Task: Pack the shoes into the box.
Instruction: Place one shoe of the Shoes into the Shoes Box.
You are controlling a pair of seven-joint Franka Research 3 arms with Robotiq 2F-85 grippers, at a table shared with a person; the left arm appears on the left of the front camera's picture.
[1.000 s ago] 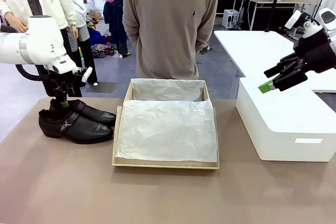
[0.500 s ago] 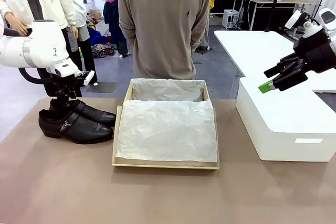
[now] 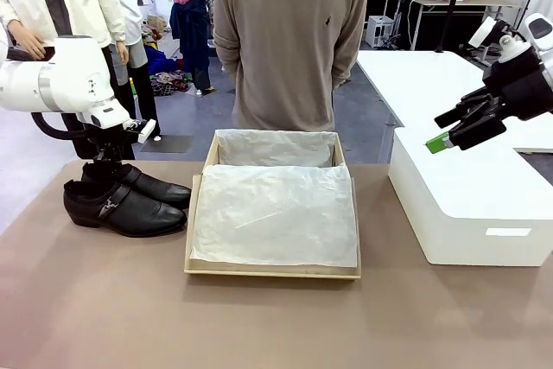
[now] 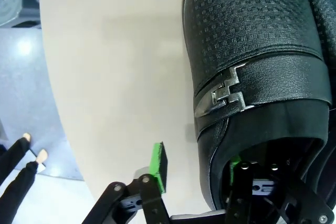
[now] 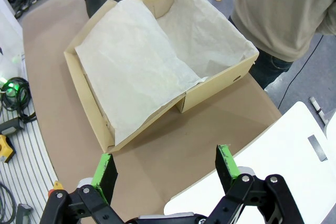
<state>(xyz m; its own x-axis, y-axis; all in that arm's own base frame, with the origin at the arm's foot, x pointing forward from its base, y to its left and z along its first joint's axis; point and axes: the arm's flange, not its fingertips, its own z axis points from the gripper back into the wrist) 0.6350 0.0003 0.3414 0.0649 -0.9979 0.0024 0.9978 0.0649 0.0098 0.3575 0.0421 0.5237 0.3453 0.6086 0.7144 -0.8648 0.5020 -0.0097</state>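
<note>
Pointing at box point(image 3: 273, 273), shoes point(image 3: 130, 201) lie crosswise, left gripper point(image 4: 195, 167) seemingly loose astride heel point(image 4: 208, 183), right gripper point(image 5: 165, 153) wide.

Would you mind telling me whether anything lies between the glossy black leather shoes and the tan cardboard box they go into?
Nothing visible does. The glossy black leather shoes sit left of the tan cardboard box, with bare brown table between; only the box's side wall has to be cleared.

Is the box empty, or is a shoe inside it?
No shoe inside: the box holds only white tissue paper; both shoes stand on the table beside it.
</note>
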